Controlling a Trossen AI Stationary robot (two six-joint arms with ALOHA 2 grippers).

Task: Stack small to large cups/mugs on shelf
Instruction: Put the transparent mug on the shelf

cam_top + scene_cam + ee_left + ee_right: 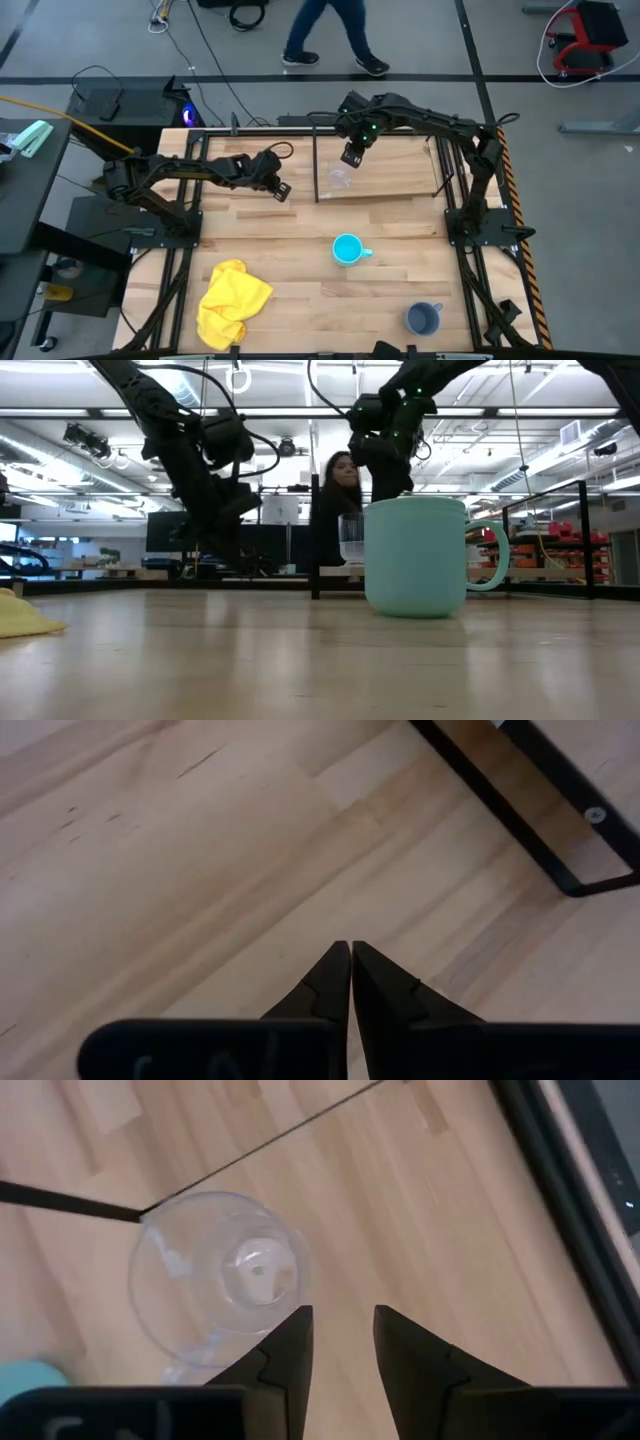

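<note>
The small clear cup (340, 179) stands upright on its base on the light-wood shelf (395, 172), near the shelf's black upright (316, 165). My right gripper (350, 157) hovers just above and beside it, open and empty. In the right wrist view the cup (215, 1270) lies off to one side of the open gripper (343, 1312). The cyan mug (346, 249) stands on the table in front of the shelf. The grey-blue mug (423, 319) stands near the front right. My left gripper (281, 191) is shut and empty over the table, left of the shelf.
A yellow cloth (232, 300) lies crumpled at the table's front left. Black frame rails run along the table's left and right sides. A person (335, 500) shows beyond the table's far edge.
</note>
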